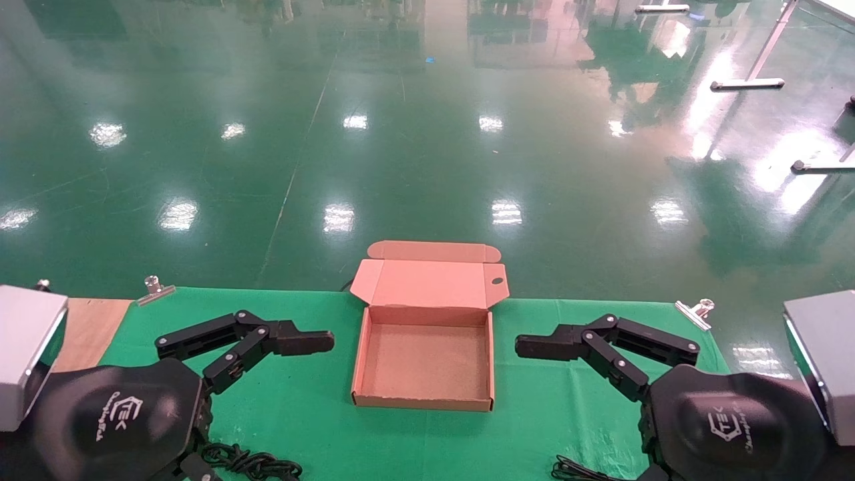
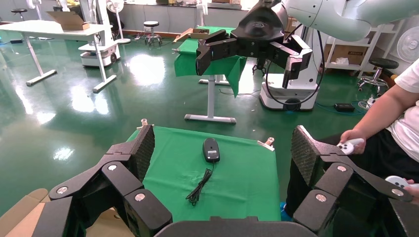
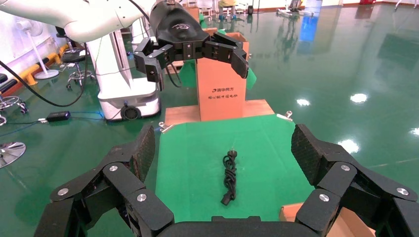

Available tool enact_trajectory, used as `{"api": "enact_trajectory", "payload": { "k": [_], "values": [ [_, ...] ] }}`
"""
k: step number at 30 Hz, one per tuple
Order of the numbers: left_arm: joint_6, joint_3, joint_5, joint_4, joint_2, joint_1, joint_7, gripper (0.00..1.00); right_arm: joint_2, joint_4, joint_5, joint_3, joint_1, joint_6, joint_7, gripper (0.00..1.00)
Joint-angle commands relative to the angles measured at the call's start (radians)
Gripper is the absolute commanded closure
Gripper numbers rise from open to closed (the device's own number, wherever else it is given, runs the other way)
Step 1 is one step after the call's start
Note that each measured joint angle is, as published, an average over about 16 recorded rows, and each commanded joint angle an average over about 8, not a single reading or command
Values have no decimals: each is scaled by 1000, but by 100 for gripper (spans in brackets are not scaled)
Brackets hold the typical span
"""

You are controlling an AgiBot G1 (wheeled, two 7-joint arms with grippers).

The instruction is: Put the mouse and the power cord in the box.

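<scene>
1. Lying near the table's front edge, the power cord (image 1: 250,462) sits bundled on the left. The mouse (image 2: 211,149) rests on the right, its thin cable trailing. Both are outside the box (image 1: 425,401).
2. The left gripper (image 1: 304,342) and the right gripper (image 1: 541,346) hover on either side of the box, fingers spread wide and holding nothing. They look ready to reach.
3. The box stands empty in the middle between them, probably so either arm can drop things in.
4. Its lid (image 1: 431,284) is folded back at the far side, leaving the top open.
</scene>
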Motion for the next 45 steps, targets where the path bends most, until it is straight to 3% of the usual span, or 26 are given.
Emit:
{"api": "enact_trajectory", "payload": {
  "k": [1,45],
  "values": [
    [0,0,0,0,0,0,0,0,0,0,0,0,0,0,0,0],
    [0,0,0,0,0,0,0,0,0,0,0,0,0,0,0,0]
  ]
}}
